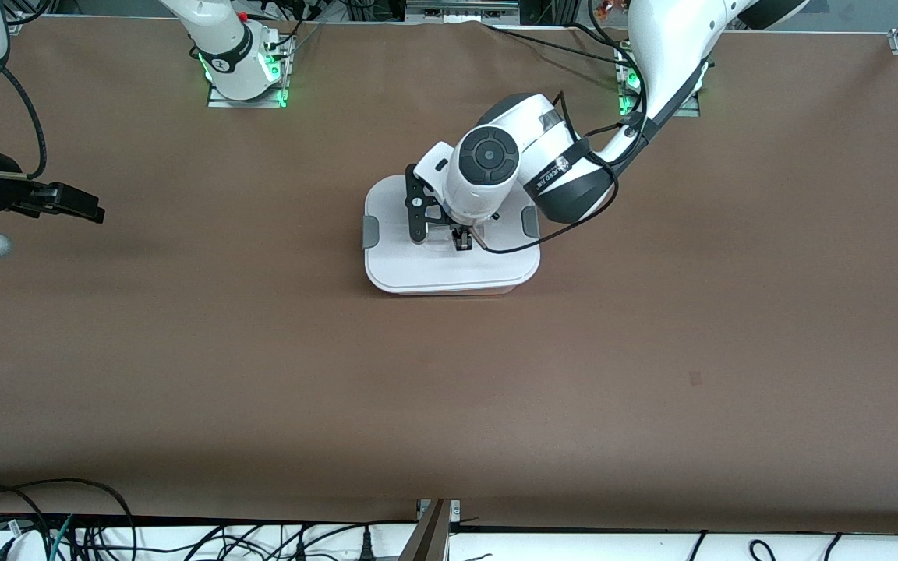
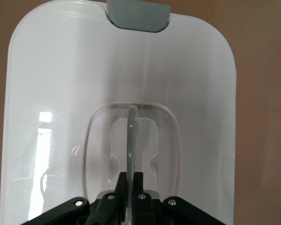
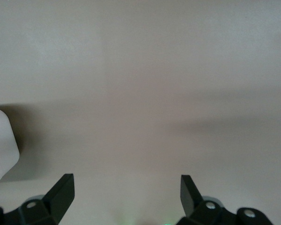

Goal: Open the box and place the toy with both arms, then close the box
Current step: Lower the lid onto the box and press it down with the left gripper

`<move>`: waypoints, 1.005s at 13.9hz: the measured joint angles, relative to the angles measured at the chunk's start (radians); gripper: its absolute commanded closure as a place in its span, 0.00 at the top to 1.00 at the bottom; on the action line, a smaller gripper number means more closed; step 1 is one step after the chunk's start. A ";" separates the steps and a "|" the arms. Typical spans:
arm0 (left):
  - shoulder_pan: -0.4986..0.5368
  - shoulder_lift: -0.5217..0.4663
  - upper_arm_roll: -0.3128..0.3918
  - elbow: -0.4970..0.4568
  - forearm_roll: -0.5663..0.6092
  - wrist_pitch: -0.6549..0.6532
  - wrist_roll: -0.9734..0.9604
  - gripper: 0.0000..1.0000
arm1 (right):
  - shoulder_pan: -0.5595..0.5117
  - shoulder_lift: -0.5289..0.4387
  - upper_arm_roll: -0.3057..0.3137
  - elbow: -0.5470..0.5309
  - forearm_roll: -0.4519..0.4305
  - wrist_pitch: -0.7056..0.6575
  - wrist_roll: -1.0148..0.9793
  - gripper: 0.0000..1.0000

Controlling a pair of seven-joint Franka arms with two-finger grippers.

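Observation:
The box (image 1: 449,269) stands in the middle of the table with its white lid (image 2: 61,70) on and grey clips (image 1: 370,231) at both ends. My left gripper (image 1: 461,240) is down on the lid's centre. In the left wrist view, the left gripper (image 2: 130,180) is shut on the clear raised handle (image 2: 131,136). One grey clip (image 2: 138,14) shows at the lid's edge. My right gripper (image 1: 94,210) waits over bare table at the right arm's end, open and empty; it also shows in the right wrist view (image 3: 126,187). The toy is out of view.
The brown table (image 1: 449,389) runs wide on all sides of the box. Cables (image 1: 67,530) lie along the edge nearest the front camera. A pale rounded object (image 3: 2,145) shows at the edge of the right wrist view; I cannot tell what it is.

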 measured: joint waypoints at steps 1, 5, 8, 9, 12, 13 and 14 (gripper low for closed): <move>0.000 0.000 0.000 0.000 0.000 0.000 0.000 0.05 | 0.001 0.000 0.000 0.000 0.000 0.000 0.000 1.00; -0.004 0.000 0.000 0.000 0.010 -0.002 0.000 0.05 | 0.000 0.003 -0.002 0.000 0.000 0.002 -0.005 1.00; -0.015 0.000 0.000 -0.001 0.041 -0.009 0.001 0.06 | 0.000 0.004 -0.003 0.000 0.000 0.002 -0.005 1.00; -0.016 0.001 0.000 -0.002 0.042 -0.011 0.002 0.06 | 0.000 0.005 -0.003 0.000 0.000 0.002 -0.005 1.00; -0.017 0.001 -0.002 -0.002 0.042 -0.019 0.005 0.06 | 0.000 0.008 -0.003 0.000 0.000 0.002 -0.006 1.00; -0.017 0.001 -0.005 -0.002 0.043 -0.025 0.005 0.07 | 0.000 0.009 -0.003 0.000 0.000 0.002 -0.006 1.00; -0.017 0.000 -0.010 -0.002 0.045 -0.034 0.005 0.08 | 0.000 0.010 -0.003 0.000 0.000 0.002 -0.006 1.00</move>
